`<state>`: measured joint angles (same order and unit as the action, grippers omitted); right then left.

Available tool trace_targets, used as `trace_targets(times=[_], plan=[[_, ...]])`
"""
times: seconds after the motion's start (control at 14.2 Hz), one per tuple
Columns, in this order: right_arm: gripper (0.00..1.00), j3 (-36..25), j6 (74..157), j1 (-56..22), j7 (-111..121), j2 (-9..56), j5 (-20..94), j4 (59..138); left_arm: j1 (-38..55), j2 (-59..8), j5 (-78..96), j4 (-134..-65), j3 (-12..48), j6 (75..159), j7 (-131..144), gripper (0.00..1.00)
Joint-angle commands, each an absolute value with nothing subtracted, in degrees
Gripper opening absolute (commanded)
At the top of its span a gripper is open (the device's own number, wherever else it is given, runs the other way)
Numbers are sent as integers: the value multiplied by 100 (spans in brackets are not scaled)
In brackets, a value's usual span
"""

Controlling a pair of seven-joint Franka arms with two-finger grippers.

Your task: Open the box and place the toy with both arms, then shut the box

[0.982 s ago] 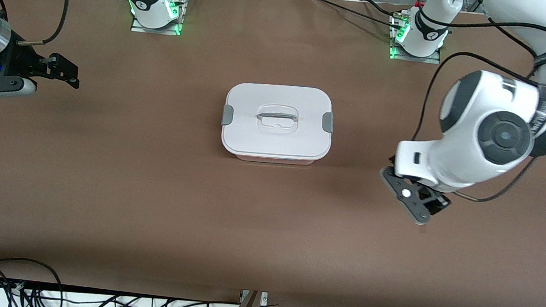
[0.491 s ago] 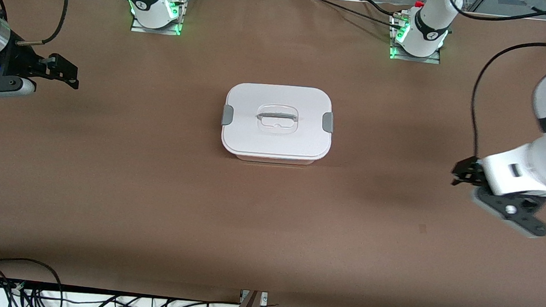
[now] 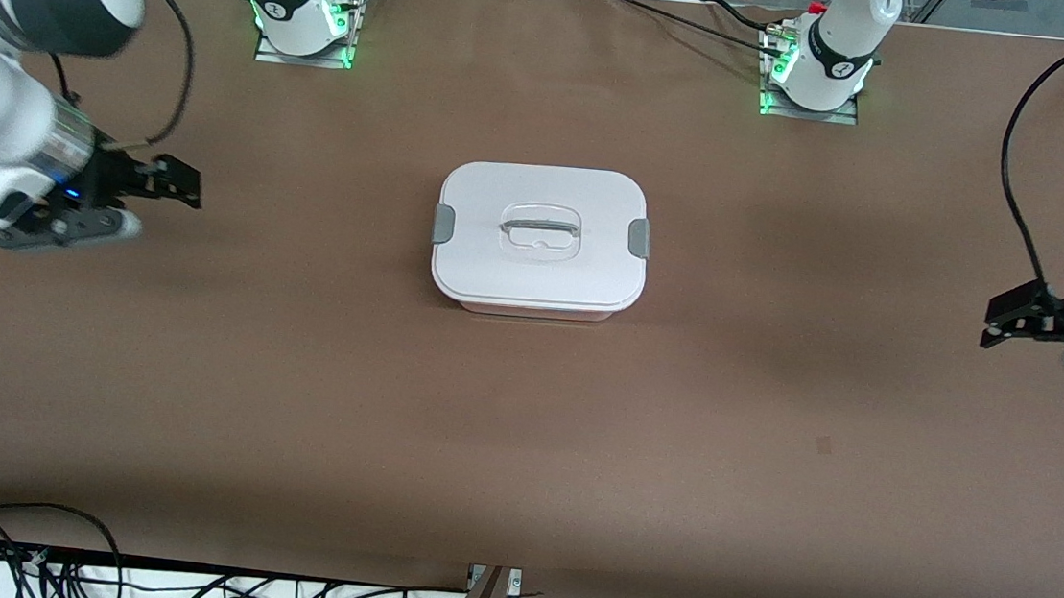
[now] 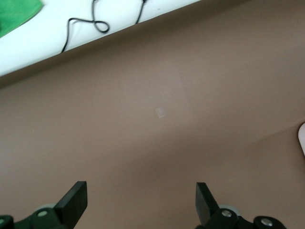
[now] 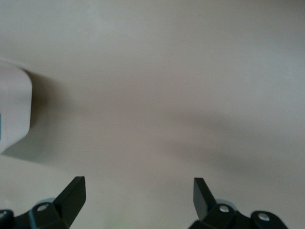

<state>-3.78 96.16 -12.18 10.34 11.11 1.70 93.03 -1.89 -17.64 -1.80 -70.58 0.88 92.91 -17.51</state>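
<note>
White lidded box (image 3: 540,239) sits mid-table, about midway between the two arm bases, lid (image 3: 541,205) on and seated flat, grey latch clips (image 3: 443,223) at both short ends look down. Recessed handle (image 3: 540,231) in the lid centre. No toy visible anywhere on the table; contents of the box hidden, so this fits either a box yet to be opened or one already loaded and closed again. Handling guess: rigid smooth plastic, light, lid will be slippery on flat faces, so grip points are the centre handle bar or the end clips, one clip per arm; box may slide on the brown table cover (image 3: 293,394) if pulled from one end only. Nothing else stands near it, approach is free from both ends. Right gripper (image 3: 178,183) over the table toward the right arm's end, fingers apart, holding nothing. Left gripper (image 3: 1021,318) over the table at the left arm's end, fingers apart too, nothing in them. Cables along the table edge nearest the camera, well apart from the box.
</note>
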Motion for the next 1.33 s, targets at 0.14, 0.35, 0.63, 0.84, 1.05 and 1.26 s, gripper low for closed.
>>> trace_targets(times=[0.14, 0.35, 0.63, 0.84, 1.05, 1.26], plan=[[100, -273, 9632, -2476, 1354, 1422, 554, 8792, -299, -800, 59, -8051, 150, 9001, -161, 100], [100, -290, 9624, -2900, 1326, 1863, 545, 8166, -413, -651, 317, -8077, 54, 8580, -17, 100], [100, -360, 9510, -2402, 1336, 1802, 519, 8148, -343, -641, 316, -8130, -35, 8367, 17, 100], [100, -640, 9134, -2048, 1371, 1740, 553, 8139, -396, -861, 247, -8033, -26, 8323, 9, 100], [100, -966, 8772, -2048, 1257, 1433, 536, 8182, -378, -888, 211, -8016, -26, 8323, 9, 100], [100, -1239, 8789, -2057, 1248, 1083, 554, 8463, -422, -888, 211, -8016, -26, 8297, 9, 100]])
